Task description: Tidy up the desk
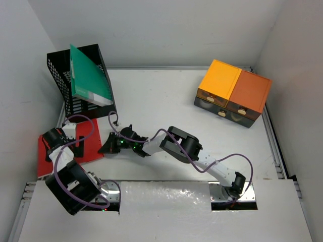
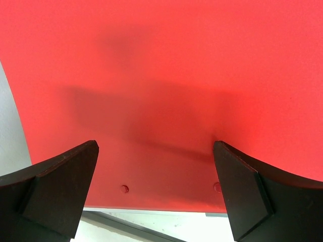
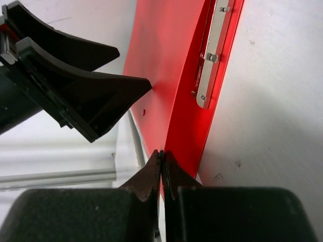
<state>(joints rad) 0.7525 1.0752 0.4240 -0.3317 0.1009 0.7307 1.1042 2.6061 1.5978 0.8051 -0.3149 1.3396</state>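
Folder [image 3: 166, 75], red, cut off at frame; right gripper [image 3: 161, 161] pinches its edge.

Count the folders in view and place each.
2. A green folder stands tilted in the black mesh rack at far left; a red folder lies at the near-left edge of the desk, pinched by the right gripper. Others may be hidden.

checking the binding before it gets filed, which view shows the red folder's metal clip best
Right wrist: the metal clip shows sharply on the red folder, screws visible. Left wrist shows only red cover with two small dots; top external shows the folder but no clip.
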